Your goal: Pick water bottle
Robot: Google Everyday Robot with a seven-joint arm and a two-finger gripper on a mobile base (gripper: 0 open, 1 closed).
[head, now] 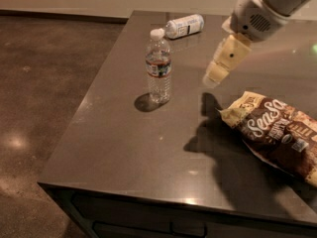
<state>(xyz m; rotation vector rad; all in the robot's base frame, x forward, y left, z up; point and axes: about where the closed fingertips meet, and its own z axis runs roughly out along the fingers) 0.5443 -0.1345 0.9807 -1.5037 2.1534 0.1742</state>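
The water bottle (158, 73) stands upright on the dark table (148, 148), near its left side. It is clear and ribbed, with a white cap and a narrow red-white-dark label band. My gripper (212, 78) hangs above the table to the right of the bottle, about a bottle's height away, pointing down and left. It holds nothing. Its shadow falls on the table below it.
A second bottle (184, 26) with a white-and-blue label lies on its side at the back of the table. A brown snack bag (280, 135) lies at the right. The table's left and front edges drop to a concrete floor (44, 83).
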